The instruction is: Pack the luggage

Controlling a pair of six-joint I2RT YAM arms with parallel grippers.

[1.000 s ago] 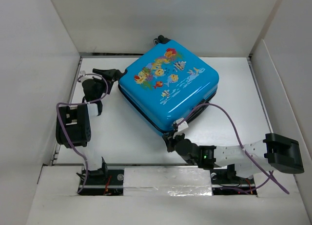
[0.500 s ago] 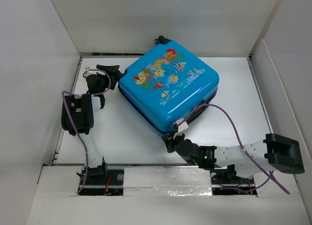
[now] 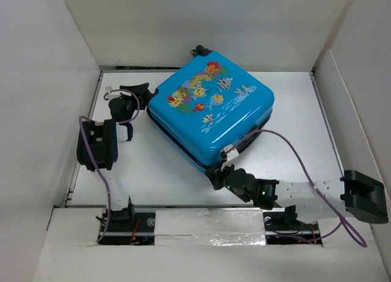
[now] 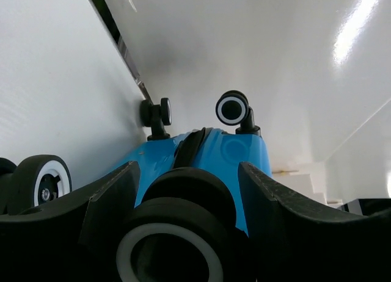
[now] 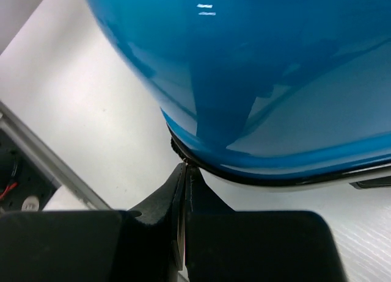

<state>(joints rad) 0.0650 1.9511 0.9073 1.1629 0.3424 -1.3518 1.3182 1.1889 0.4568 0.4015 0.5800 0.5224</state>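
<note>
The left hand (image 3: 140, 90) has its fingers (image 4: 107, 196) apart, astride a black-and-white wheel (image 4: 183, 221). Whether they press on it cannot be told. Just to its right, the closed blue luggage (image 3: 211, 108) lies flat on the tabletop (image 3: 153, 172). The right hand (image 3: 215, 173) is pinched fully together, and its tips touch the dark seam at the luggage corner directly ahead of it.

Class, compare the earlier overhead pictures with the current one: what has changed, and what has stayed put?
The left gripper advanced towards the small bright blue hard-shell suitcase and now straddles one black-and-white wheel; a grip cannot be confirmed. The right arm's black elbow block shifted outward. The right gripper stays shut at the suitcase's near corner seam; the suitcase stays closed, in place.
</note>
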